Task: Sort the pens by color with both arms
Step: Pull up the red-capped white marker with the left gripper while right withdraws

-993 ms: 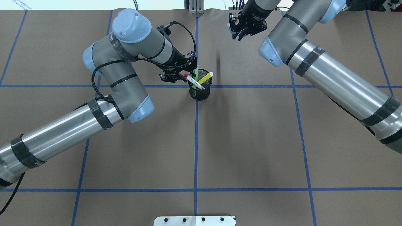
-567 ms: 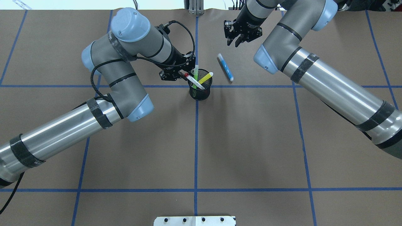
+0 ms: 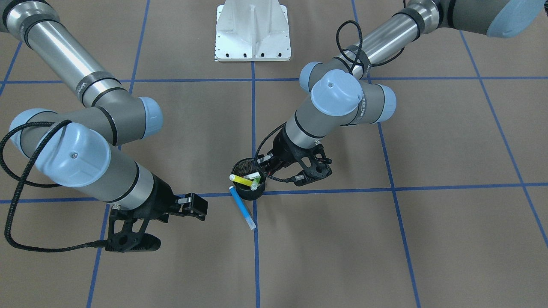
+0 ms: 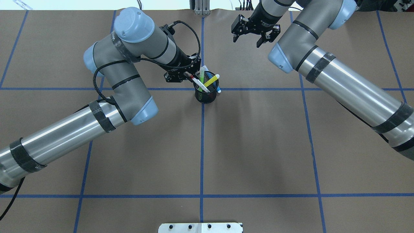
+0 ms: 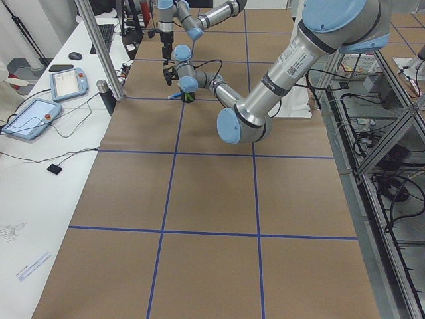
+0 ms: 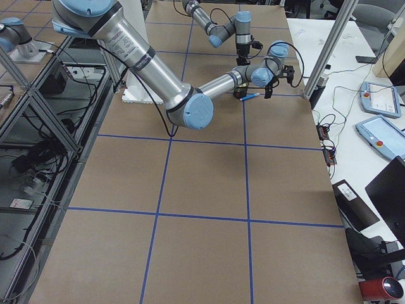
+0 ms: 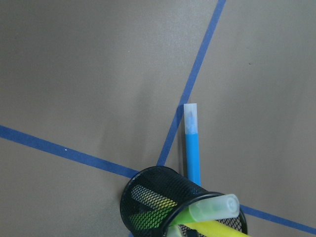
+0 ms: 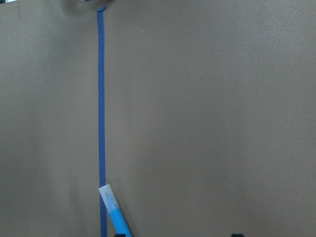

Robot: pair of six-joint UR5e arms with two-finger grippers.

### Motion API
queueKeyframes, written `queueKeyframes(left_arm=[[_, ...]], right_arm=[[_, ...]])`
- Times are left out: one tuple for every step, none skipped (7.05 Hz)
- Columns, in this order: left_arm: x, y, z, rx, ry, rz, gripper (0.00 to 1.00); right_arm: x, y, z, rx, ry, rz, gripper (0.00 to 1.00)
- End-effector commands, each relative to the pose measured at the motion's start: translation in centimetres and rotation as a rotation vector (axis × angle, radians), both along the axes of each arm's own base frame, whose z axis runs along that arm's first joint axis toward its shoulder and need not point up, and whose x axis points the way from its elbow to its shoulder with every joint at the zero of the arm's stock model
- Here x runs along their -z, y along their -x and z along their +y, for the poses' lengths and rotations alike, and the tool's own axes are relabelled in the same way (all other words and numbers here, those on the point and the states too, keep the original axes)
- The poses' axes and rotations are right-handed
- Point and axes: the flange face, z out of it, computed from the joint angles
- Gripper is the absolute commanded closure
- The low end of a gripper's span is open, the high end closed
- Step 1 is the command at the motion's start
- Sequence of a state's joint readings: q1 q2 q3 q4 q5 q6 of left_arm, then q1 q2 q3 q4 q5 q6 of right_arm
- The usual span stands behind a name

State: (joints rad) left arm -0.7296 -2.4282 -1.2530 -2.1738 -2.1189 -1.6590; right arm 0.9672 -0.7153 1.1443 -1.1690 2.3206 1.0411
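A black mesh cup [image 4: 205, 95] stands at the table's middle, far from me. It holds the yellow pen [image 4: 212, 80], the lime green pen [image 4: 201, 76] and the white pen with the red cap [image 4: 199, 84]. My left gripper [image 4: 189, 76] is at the cup's rim, and its fingers look shut on the red cap. The blue pen [image 3: 242, 207] lies flat on the table with one end against the cup; it also shows in the left wrist view [image 7: 193, 153]. My right gripper [image 4: 247, 40] is open and empty above the table, beyond the cup.
The robot's white metal base [image 3: 252, 34] is at the near edge. Blue tape lines [image 4: 201, 145] cross the brown table cover. An operators' side table with tablets [image 5: 30, 116] and a metal post [image 5: 99, 53] stand along the far edge.
The right gripper opened and let go of the blue pen, which dropped to the table and came to rest against the cup. The left gripper edged in onto the red cap.
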Motion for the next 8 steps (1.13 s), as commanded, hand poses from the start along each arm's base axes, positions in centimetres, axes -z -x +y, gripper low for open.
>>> queueKeyframes(left_arm=[[1.3,2.2,-0.8,0.015,0.005,0.000,1.00],[2.8,5.0,-1.4,0.009,0.025,-0.002,1.00],[5.0,7.9,-1.3,0.003,0.036,-0.011,1.00],[6.8,9.5,-1.1,0.020,0.034,-0.012,1.00],[8.6,11.9,-1.5,0.052,0.017,0.001,1.00],[10.2,15.0,-2.9,0.092,-0.035,-0.002,1.00],[10.9,16.3,-4.3,0.182,-0.097,-0.049,1.00],[10.6,16.9,-5.3,0.284,-0.158,-0.104,1.00]], right_arm=[[-3.1,-4.3,-0.9,0.030,0.091,-0.049,0.06],[-5.0,-5.5,-0.8,0.046,0.130,-0.063,0.06],[-6.5,-5.6,-0.5,0.052,0.155,-0.060,0.05],[-8.6,-5.9,-0.1,0.052,0.185,-0.050,0.02],[-10.0,-6.5,-0.1,0.045,0.264,-0.028,0.02],[-9.8,-6.7,-0.3,0.037,0.324,0.002,0.02],[-10.3,-7.2,-0.5,0.029,0.360,0.015,0.01],[-10.8,-8.0,-0.7,0.026,0.440,0.018,0.02]])
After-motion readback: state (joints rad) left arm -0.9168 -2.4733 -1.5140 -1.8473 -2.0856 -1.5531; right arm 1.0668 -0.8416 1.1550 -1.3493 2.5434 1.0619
